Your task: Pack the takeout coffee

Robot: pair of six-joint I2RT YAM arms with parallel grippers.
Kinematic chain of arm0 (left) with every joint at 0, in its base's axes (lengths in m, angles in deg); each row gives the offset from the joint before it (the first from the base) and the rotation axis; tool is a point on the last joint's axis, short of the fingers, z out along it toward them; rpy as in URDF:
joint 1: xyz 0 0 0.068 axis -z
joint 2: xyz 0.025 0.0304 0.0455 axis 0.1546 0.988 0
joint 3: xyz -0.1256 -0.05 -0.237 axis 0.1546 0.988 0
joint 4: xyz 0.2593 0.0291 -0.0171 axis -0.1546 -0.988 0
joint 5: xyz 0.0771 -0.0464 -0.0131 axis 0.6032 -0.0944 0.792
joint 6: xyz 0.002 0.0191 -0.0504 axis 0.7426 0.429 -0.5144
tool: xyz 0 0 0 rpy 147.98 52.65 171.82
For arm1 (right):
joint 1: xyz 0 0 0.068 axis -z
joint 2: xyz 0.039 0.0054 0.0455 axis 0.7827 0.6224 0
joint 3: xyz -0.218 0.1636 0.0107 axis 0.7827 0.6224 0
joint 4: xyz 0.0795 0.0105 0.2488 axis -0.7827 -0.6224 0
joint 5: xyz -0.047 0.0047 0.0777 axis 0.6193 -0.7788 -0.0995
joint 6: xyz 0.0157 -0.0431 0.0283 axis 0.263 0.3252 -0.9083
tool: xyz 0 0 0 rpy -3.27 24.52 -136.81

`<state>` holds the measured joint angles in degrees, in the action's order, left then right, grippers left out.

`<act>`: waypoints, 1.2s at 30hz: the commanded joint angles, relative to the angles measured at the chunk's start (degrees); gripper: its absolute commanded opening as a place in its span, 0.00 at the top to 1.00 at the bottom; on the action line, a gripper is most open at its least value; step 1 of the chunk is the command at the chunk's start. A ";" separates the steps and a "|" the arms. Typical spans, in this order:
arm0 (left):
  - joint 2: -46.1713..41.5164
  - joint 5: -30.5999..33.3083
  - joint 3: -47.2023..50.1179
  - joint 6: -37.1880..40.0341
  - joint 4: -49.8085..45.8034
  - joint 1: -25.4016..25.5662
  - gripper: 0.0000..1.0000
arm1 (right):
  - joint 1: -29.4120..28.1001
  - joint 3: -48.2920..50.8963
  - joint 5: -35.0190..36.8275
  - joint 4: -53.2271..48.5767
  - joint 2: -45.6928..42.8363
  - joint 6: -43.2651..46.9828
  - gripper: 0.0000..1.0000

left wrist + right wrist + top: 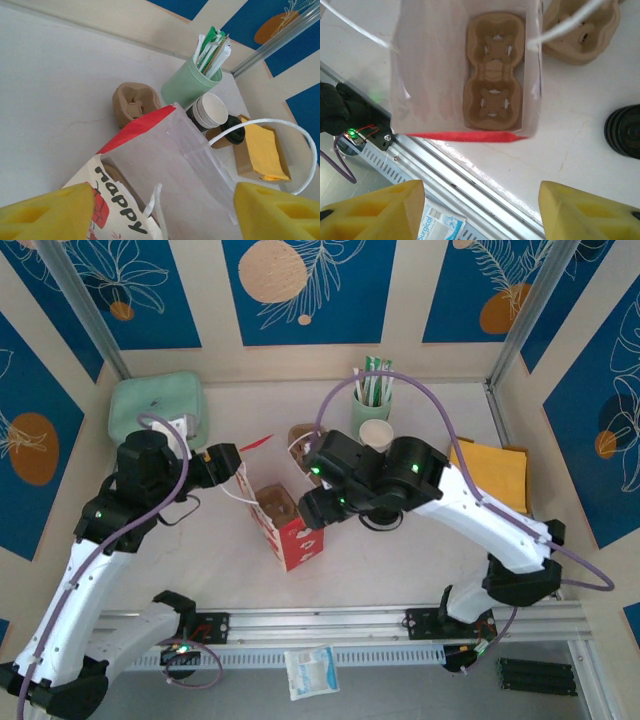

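1. Hovering above the open paper bag (420, 65), the right gripper (480, 189) has its yellow fingers (385, 210) spread wide, holding and touching nothing.
2. At the bag's rim, the left gripper (165, 197) is spread even wider. One white bag handle (157, 200) rises between its fingers, which do not clamp it.
3. Outside the bag, the takeout coffee (227, 134) stands upright on the table (50, 75) with its black lid on. It sits just beside the black-sided cup (212, 107) and the napkin box (262, 150).
4. By count, there are two pulp carriers: one carrier in the bag (492, 82), lying flat on the bottom, and one carrier outside (582, 30), beside the bag. There is also one bag, one mint-green cup of sticks (187, 87) and one lidded coffee.
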<state>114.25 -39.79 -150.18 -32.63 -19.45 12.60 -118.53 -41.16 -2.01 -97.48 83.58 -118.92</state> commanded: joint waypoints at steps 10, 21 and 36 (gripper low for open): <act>2.18 0.43 -7.37 2.83 -0.98 -0.49 0.01 | -0.62 35.50 -5.71 21.18 -15.01 -10.79 0.38; 2.18 0.70 -8.99 2.20 -1.12 -0.49 0.01 | -2.49 55.31 -3.64 44.14 -16.13 -16.14 0.38; 1.63 0.17 -8.78 0.98 -1.05 -0.46 0.01 | -0.05 47.65 -2.98 48.63 -2.66 -12.31 0.38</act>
<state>116.52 -39.62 -157.43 -31.12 -19.95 12.60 -119.30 8.18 -5.40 -49.81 80.17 -132.19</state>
